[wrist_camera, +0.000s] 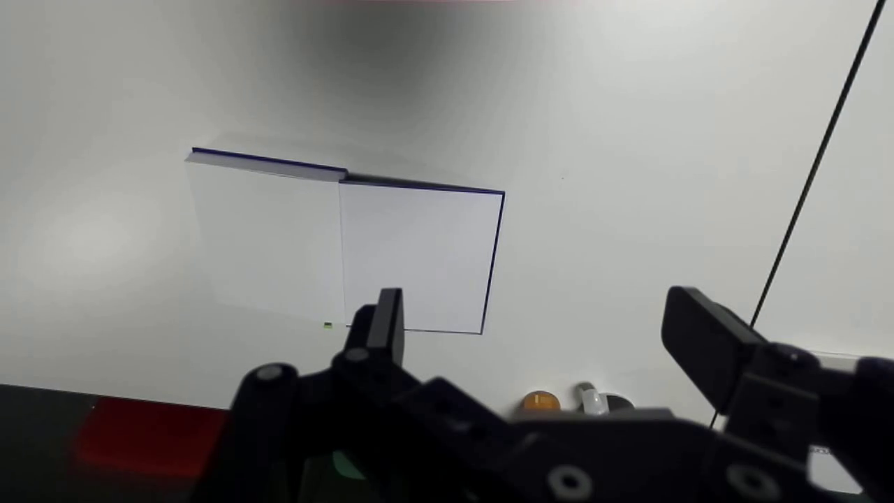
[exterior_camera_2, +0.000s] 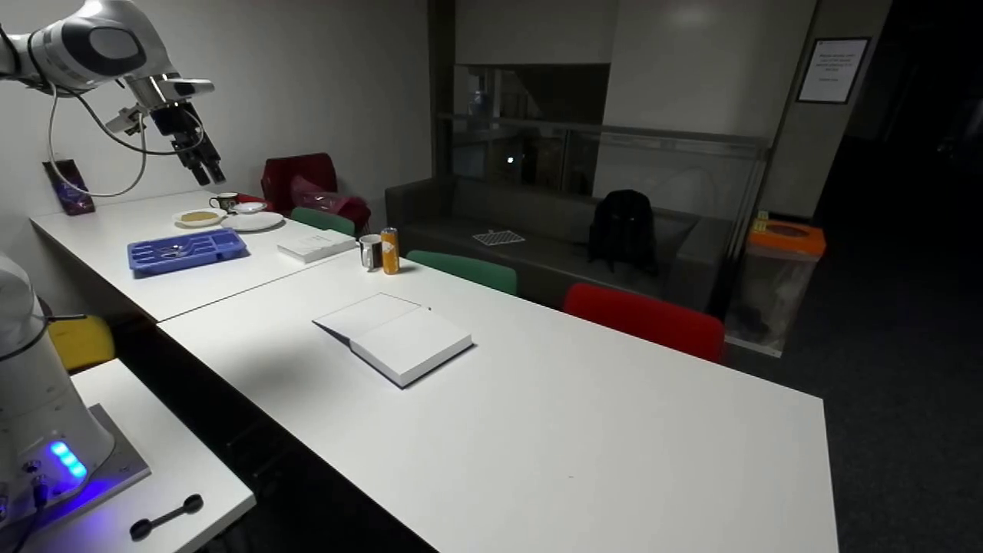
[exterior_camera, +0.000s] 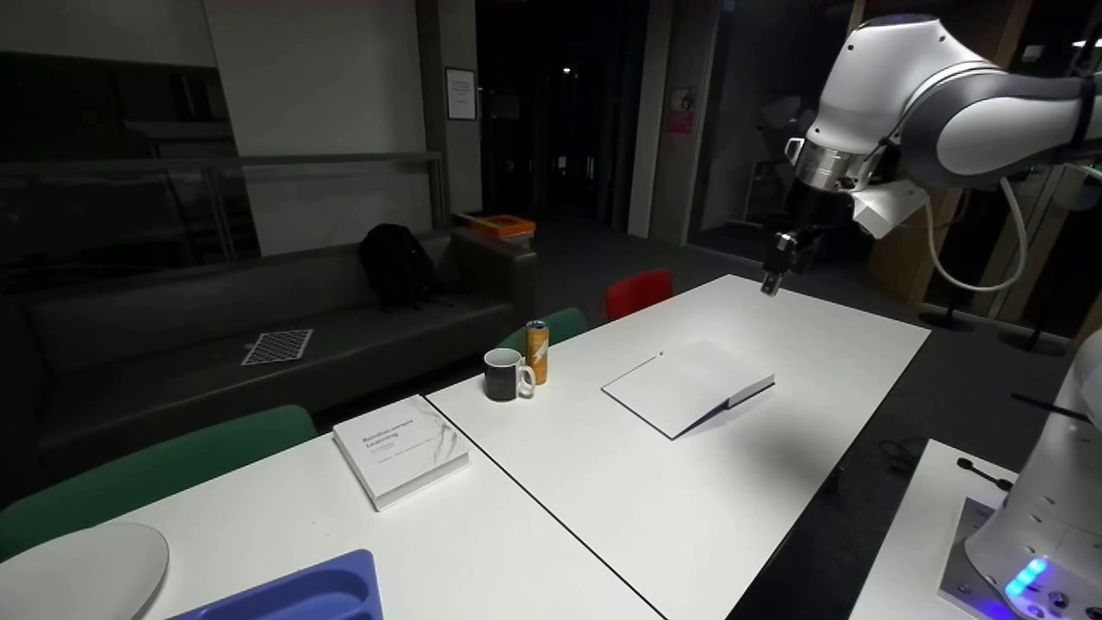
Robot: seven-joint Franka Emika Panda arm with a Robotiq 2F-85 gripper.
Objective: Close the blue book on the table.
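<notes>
The blue book lies open on the white table, white pages facing up and dark blue cover showing at the edges; it appears in both exterior views (exterior_camera: pixel 680 387) (exterior_camera_2: pixel 411 338) and the wrist view (wrist_camera: pixel 422 251). In the wrist view the thick page block is on the left and the opened cover on the right. The table (exterior_camera: pixel 560 465) (exterior_camera_2: pixel 614 438) (wrist_camera: pixel 594 140) has a dark seam. My gripper (exterior_camera: pixel 772 280) (exterior_camera_2: pixel 209 173) (wrist_camera: pixel 534 297) is open and empty, well above the table and apart from the book. In the wrist view the left finger hides part of the cover's lower edge.
A mug (exterior_camera: pixel 503 375) (exterior_camera_2: pixel 371 253) (wrist_camera: pixel 592 399) and an orange can (exterior_camera: pixel 537 353) (exterior_camera_2: pixel 390 252) (wrist_camera: pixel 541 401) stand near the table edge by the chairs. A thick white book (exterior_camera: pixel 400 448) (exterior_camera_2: pixel 316 245), blue tray (exterior_camera: pixel 353 573) (exterior_camera_2: pixel 188 252) and plates (exterior_camera: pixel 95 560) lie beyond the seam.
</notes>
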